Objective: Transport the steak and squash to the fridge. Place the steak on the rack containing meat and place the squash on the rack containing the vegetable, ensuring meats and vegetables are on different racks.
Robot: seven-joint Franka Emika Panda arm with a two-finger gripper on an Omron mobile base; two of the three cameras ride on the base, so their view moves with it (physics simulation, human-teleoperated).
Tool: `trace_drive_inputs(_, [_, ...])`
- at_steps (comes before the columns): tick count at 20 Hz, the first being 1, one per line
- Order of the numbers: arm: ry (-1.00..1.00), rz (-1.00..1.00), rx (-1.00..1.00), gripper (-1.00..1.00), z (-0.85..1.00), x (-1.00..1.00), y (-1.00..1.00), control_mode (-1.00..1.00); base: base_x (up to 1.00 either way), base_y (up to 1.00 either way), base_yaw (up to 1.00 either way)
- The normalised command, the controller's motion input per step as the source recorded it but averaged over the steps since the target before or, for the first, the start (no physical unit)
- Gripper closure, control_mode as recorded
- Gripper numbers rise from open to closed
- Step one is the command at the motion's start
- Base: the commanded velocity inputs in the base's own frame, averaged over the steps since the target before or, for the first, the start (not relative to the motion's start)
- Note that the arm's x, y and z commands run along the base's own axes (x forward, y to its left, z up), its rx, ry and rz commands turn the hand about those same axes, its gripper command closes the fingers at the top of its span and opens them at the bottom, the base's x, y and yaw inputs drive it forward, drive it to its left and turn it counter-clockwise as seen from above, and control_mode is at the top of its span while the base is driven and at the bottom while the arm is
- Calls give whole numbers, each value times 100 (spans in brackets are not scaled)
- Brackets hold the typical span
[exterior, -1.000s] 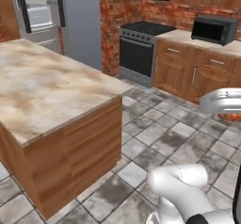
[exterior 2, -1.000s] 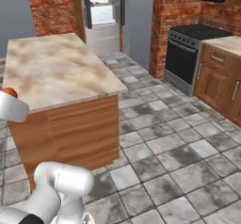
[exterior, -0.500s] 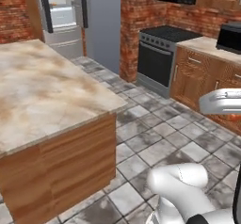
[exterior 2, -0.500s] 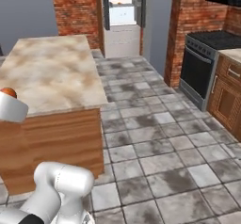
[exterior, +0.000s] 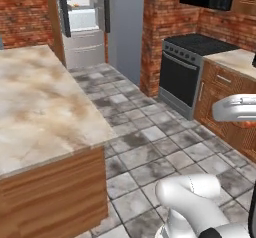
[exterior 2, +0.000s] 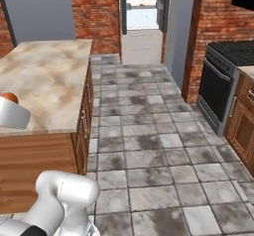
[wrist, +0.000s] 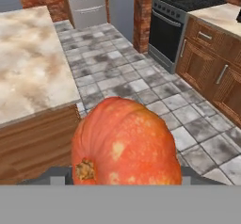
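Now the whole room has swung w/ the base: a sec ago the fridge (exterior: pixel 85 24) sat off in the far corner behind the island desk (exterior: pixel 35 102), and now it stands nearly straight ahead across the tiled floor (exterior 2: pixel 149 146), door open, white inside showing. The things haven't moved, the robot has; I'd say it's lining up for the drive to the fridge, so the carry leg is well underway but no placing has started.

The squash (wrist: pixel 124 143), a fat orange one w/ a brown stem scar, sits right at the hand, well short of the fridge. It looks carried; the fingertips are hidden behind it, so can't tell how the jaws stand, presumably closed round it. An orange sliver of it peeks over the arm in the right base view, on the desk side of the fridge.

Fridge contents: shelves and lower drawers visible, w/ a small orange-ish spot on an upper rack (exterior 2: pixel 143 5), too small to call meat or veg. Steak: can't pick it out.

Right of the fridge, past the brick pillar, stands the black range (exterior: pixel 192 67). Next judgement: get close enough to read which rack holds what before committing the squash.
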Motion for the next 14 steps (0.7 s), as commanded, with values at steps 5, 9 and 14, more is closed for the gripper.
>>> trace_drive_inputs(5, [0, 0, 0, 100, 0, 0, 0, 100, 100, -100, 25])
trace_drive_inputs(9, [0, 0, 0, 100, 0, 0, 0, 100, 100, -100, 24])
trace_drive_inputs(14, [0, 0, 0, 100, 0, 0, 0, 100, 100, -100, 26])
